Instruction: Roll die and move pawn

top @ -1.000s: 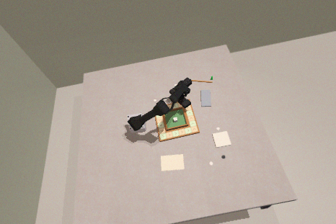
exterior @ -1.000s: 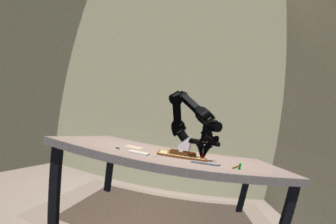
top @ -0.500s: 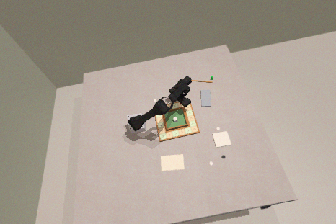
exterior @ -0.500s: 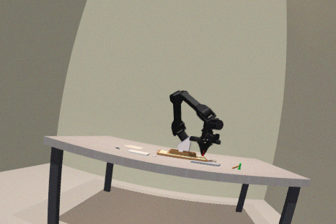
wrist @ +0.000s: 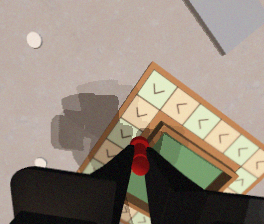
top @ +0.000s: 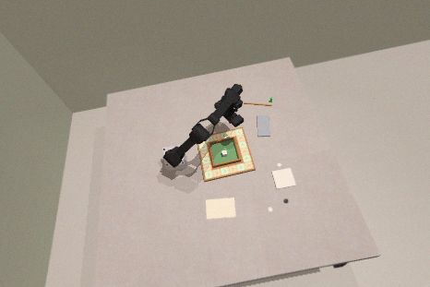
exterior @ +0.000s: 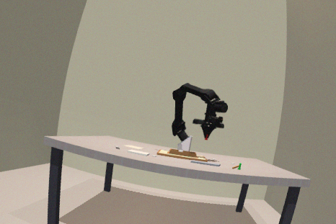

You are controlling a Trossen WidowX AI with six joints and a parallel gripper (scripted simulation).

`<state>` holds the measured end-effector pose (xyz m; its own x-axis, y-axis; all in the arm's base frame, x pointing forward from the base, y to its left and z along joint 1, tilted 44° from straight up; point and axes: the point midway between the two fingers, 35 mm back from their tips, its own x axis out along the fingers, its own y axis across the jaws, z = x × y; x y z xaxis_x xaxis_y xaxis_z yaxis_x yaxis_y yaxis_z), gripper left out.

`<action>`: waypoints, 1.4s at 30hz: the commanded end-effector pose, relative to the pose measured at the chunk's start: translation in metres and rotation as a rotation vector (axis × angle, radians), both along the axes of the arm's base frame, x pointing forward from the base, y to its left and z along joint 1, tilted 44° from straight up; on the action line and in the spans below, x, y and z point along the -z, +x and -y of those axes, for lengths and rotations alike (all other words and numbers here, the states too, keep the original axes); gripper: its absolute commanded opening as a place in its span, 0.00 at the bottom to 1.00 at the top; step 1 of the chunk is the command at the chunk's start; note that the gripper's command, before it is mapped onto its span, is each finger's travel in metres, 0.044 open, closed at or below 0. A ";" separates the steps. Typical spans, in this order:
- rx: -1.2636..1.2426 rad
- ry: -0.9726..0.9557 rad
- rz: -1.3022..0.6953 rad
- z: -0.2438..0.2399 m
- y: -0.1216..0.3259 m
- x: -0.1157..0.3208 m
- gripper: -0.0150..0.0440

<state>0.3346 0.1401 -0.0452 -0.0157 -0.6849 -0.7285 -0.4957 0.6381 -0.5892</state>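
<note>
While the white die [top: 224,153] lies in the green tray [top: 216,154] [wrist: 193,161], our jaws [exterior: 206,137] grip the red pawn [exterior: 206,138] [wrist: 140,164] above the board [top: 252,162] [exterior: 183,156] [wrist: 153,65].

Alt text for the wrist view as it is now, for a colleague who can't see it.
The fingers hold a red pawn above the board, whose ring of arrowed squares surrounds a green tray. A pale disc lies at upper left, and part of a grey slab shows at upper right.
</note>
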 end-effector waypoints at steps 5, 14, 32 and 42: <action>0.003 0.003 0.003 -0.009 -0.005 -0.010 0.25; 0.003 0.004 0.002 -0.002 -0.030 0.002 0.25; 0.003 0.004 -0.001 0.020 -0.084 0.023 0.25; 0.003 0.003 -0.002 0.038 -0.116 0.031 0.25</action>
